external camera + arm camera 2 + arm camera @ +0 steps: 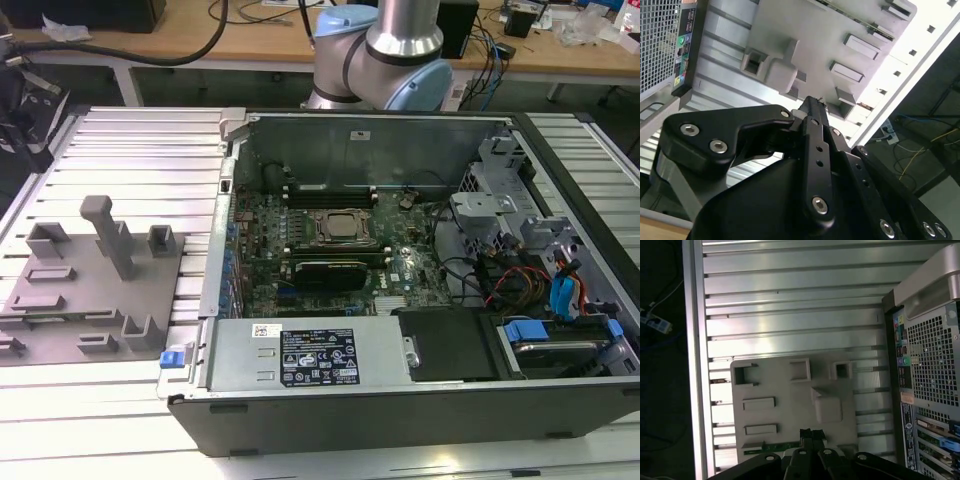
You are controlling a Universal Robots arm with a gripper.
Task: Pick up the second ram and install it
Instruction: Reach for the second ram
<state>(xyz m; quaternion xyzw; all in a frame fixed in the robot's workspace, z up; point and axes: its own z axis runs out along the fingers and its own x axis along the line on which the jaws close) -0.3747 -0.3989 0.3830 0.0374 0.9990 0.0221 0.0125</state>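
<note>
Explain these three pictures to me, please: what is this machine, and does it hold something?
This is a robot arm with silver and light-blue joints; the exterior view looks at its workplace from outside. A ribbed aluminium table carries an open black computer case and, to the exterior view's left, a grey moulded plastic tray. The two wrist views come from cameras on the arm itself, so the black metal gripper is in the foreground, above the tray. In the first wrist view its tip only seems to be at one end of a thin, long green ram strip held in slots across the tray. The gripper is in the air, not holding the strip.
</note>
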